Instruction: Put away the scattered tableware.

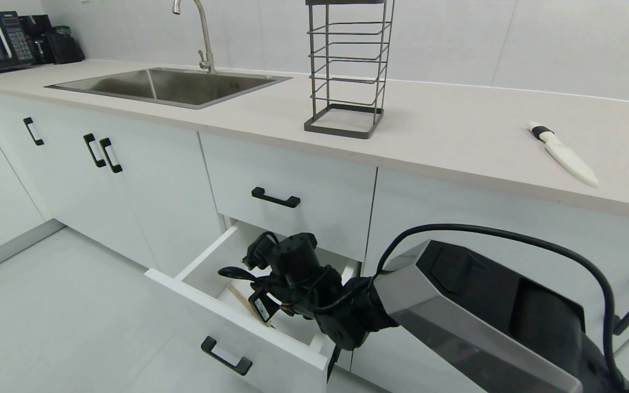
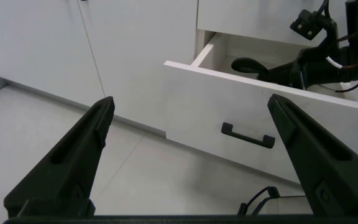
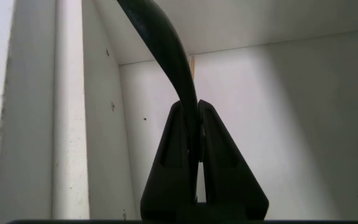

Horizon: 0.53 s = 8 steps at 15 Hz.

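step: stowing, judged mid-way | right hand (image 3: 189,115): clenched on black spoon (image 3: 160,43), held over open drawer (image 1: 238,322) | left hand (image 2: 191,106): released, near drawer front | next: spoon to be lowered and let go inside; knife (image 1: 563,154) on tabletop (image 1: 456,125) to be fetched after

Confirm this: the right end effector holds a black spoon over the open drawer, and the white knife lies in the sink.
Not quite. The right end effector holds the black spoon over the open drawer, but the head view shows the white knife lying on the countertop.
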Available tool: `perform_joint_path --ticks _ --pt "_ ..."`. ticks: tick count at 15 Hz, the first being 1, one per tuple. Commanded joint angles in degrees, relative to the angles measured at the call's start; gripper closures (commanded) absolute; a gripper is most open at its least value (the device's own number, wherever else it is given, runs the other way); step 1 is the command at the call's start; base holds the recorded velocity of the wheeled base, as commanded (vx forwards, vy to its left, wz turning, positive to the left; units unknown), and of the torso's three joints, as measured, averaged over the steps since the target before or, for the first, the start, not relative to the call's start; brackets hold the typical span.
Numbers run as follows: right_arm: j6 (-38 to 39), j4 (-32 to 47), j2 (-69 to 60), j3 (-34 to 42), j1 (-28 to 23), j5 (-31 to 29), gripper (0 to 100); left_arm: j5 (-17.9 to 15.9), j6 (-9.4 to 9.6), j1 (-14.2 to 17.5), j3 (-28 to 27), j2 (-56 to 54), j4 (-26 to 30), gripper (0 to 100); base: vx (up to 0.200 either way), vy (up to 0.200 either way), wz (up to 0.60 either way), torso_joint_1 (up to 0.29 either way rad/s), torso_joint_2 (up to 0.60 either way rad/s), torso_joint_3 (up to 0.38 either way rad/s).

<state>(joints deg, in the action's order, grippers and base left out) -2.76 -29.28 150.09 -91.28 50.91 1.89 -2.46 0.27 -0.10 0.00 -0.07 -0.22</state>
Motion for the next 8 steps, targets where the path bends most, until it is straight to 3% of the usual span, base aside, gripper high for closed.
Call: perform_joint_path --ticks 1,8 --pt "0.12 0.19 1.61 -1.44 -0.11 -0.75 100 0.00 0.00 0.01 0.00 0.07 -0.04 0 0.000 0.000 0.00 0.000 0.00 0.000" --pt "0.21 1.77 5.12 -6.10 -0.46 -1.19 100 0.00 0.00 0.01 0.00 0.07 -0.04 0 0.000 0.000 0.00 0.000 0.00 0.000"
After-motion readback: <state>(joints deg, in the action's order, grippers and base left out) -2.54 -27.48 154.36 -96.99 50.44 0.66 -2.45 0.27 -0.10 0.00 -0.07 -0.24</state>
